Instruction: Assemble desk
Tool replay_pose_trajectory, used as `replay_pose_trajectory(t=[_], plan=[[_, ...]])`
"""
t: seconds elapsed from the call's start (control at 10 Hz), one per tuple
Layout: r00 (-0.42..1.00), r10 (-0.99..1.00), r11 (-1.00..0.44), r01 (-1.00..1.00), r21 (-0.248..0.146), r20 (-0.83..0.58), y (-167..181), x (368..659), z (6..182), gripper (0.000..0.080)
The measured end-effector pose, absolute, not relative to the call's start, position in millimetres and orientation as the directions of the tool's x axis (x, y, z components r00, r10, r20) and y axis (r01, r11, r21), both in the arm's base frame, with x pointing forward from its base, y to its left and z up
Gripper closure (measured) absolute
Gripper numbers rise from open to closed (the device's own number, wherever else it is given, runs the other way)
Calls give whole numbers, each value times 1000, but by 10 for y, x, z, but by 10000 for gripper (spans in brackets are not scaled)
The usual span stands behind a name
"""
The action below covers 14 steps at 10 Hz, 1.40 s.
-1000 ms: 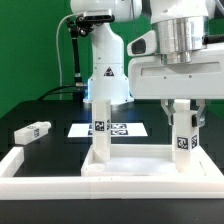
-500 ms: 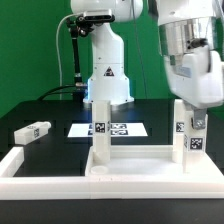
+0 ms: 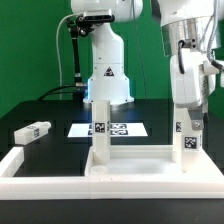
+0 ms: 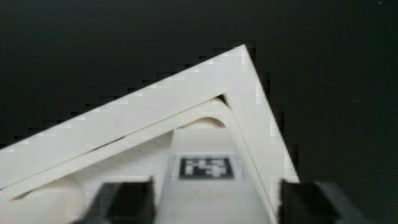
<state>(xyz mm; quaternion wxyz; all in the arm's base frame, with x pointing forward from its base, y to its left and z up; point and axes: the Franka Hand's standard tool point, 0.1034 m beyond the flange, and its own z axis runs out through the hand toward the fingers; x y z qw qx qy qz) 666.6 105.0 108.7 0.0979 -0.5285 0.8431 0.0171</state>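
Since the earlier frame, the gripper is seen rotated about the leg post, fingers clamped on its top. Standing on the desk panel inside the border rail, the post is judged light, rigid and smooth; its flat sides offer the best hold.

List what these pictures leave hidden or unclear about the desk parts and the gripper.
- Gripper: in the exterior view the arm's own body hides the fingertips; whether they clamp the right leg post is unclear.
- Wrist view: fingers are cut off by the picture's edge.
- Desk panel: its underside and far corners are hidden.
- Loose leg post: tag too small to read.
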Motion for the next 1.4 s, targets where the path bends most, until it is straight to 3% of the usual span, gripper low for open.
replay_pose_trajectory(t=[0.1,0.2,0.3,0.4,0.8,0.9,1.0,1.1,1.3,1.4], plan=[[-366,-914,385,-919,-87,-176,1047,6667,1091,339],[-104,-985,122,-983,-133,-138,1040,6675,1127,218],[8,-993,14,-984,-180,-121,1077,6695,1155,218],[169,-981,-148,-968,-201,-92,1111,6638,1145,162],[413,-910,-397,-892,-213,-33,1070,6639,1134,150],[632,-775,-623,-763,-170,5,1031,6624,1135,150],[736,-677,-728,-668,-153,6,989,6674,1148,150],[794,-607,-787,-597,-154,23,953,6705,1145,150],[781,-624,-774,-614,-155,20,964,6702,1142,150],[781,-625,-773,-615,-155,20,960,6702,1142,247]])
